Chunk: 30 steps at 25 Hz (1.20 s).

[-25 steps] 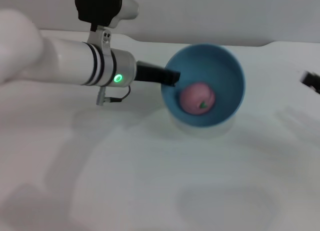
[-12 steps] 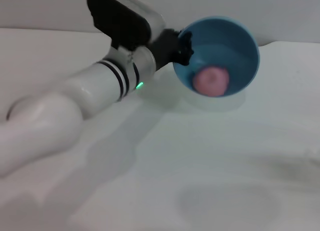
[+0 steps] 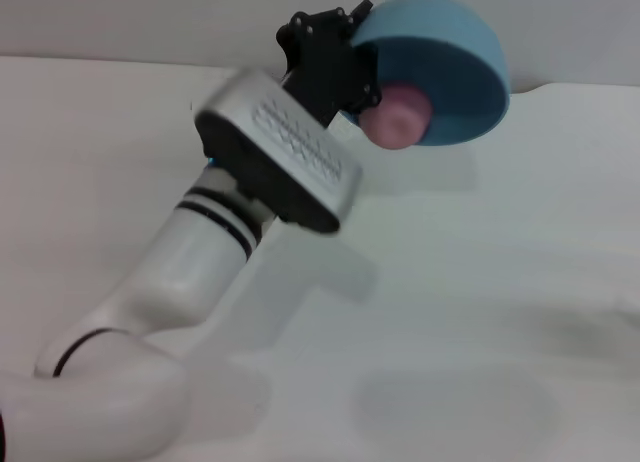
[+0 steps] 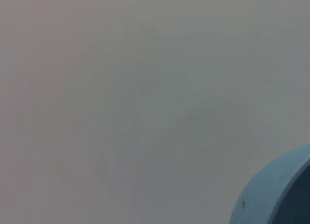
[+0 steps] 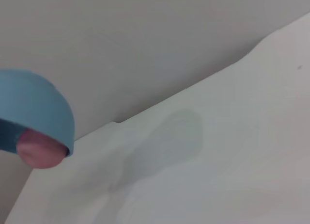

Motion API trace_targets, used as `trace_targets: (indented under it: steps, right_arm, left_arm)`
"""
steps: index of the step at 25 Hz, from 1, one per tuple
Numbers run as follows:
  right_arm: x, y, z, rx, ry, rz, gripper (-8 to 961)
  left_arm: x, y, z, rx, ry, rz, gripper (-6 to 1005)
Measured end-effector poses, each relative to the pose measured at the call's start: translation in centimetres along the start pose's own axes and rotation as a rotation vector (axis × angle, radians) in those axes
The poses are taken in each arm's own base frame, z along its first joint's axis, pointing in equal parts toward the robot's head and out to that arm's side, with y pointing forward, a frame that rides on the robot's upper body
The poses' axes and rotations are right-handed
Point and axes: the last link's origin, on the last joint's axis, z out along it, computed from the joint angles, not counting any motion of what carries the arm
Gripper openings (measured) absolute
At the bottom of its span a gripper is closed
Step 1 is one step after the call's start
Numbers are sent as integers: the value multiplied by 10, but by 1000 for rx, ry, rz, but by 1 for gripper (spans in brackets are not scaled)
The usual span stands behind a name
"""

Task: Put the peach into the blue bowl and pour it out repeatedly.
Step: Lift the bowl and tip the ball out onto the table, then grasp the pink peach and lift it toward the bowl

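My left claw (image 3: pixel 352 74), upper centre of head frame, is clamped on the blue bowl (image 3: pixel 455 67) rim, tipped past vertical to dump. The peach (image 3: pixel 395 117) sits at the lip, above the table (image 3: pixel 480 312). Right claw out of view.

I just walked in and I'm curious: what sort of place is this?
Probably a robot test bench rather than a kitchen: a bare white table, a plain wall behind, and the left tool tipping a blue bowl so a toy peach rolls out at its rim.
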Motion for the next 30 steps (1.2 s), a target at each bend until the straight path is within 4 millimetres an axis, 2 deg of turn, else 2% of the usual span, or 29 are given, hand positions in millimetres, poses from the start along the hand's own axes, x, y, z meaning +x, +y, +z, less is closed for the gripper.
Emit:
trace_targets:
  steps: [3, 13, 17, 21, 27, 30]
  right_arm:
    - [-3, 2, 2, -4, 6, -14, 588]
    - [-14, 9, 17, -9, 54, -86, 588]
    - [-19, 17, 28, -38, 75, -113, 589]
    - [-22, 35, 53, -101, 170, -192, 588]
    - [-32, 60, 86, -159, 253, -302, 589]
    - [-36, 72, 101, -189, 286, -343, 589]
  left_arm:
    - [-3, 2, -3, -2, 15, 109, -1]
    - [-10, 4, -3, -19, 25, 215, 0]
    - [-12, 4, 6, -62, -20, 41, 0]
    - [-22, -6, 24, -105, -146, -154, 0]
    - [-31, -40, 49, -185, -360, -465, -1]
    - [-35, -58, 56, -231, -442, -564, -1]
